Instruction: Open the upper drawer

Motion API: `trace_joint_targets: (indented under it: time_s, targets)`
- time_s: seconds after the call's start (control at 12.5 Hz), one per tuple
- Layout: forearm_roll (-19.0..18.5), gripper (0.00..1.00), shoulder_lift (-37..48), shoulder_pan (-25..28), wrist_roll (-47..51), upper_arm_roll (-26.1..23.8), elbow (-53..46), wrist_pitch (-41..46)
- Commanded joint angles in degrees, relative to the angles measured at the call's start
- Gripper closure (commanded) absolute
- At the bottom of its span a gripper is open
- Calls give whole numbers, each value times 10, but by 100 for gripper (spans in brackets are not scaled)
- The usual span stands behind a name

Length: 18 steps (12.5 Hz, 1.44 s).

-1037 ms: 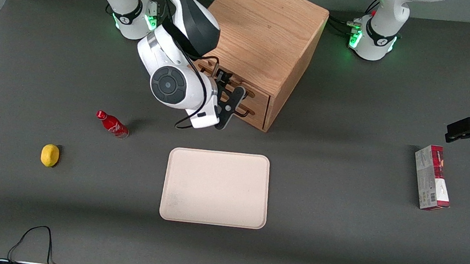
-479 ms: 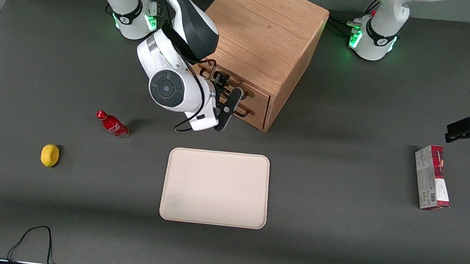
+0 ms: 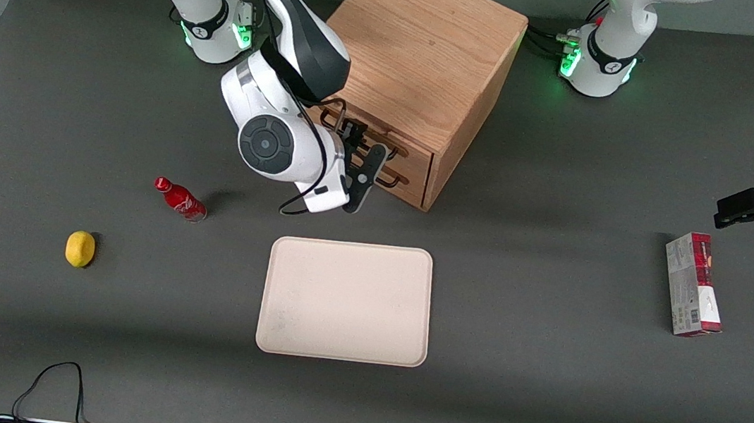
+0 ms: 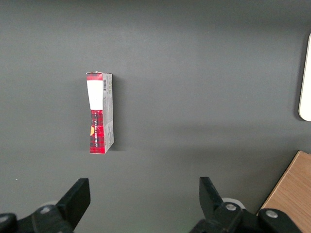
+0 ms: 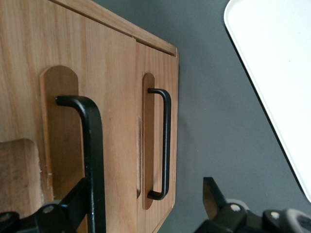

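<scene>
Here, hand (image 5: 146, 206) open, astride upper drawer (image 5: 92, 160) handle

Upper drawer (image 5: 92, 87): light oak front w/ black wire bar handle (image 5: 90, 145), seen shut, flush in cabinet, directly above matching lower drawer.

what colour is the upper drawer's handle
Black, seen best in the right wrist view: handle at the gripper.
</scene>
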<state>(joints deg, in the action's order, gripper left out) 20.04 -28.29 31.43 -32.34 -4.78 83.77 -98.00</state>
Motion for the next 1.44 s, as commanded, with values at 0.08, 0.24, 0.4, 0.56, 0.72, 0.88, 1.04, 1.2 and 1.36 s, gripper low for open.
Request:
trace_joint_targets:
  time_s: [0.08, 0.24, 0.4, 0.56, 0.72, 0.88, 1.04, 1.2, 1.36]
  targets:
    - [4, 0, 17, -1, -16, 15, 19, -15]
    - [4, 0, 17, -1, -16, 21, 15, -19]
    - [4, 0, 17, -3, -16, 26, 15, -23]
    - [-7, 0, 19, -1, -15, 33, 14, -24]
    - [-15, 0, 20, -2, -13, 34, 13, -38]
    - [-37, 0, 20, -1, -13, 34, 13, -55]
    - [-48, 0, 19, -3, -14, 34, 11, -63]
    - [-50, 0, 16, -6, -16, 34, -1, -63]
    - [-50, 0, 14, -14, -17, 35, -2, -63]
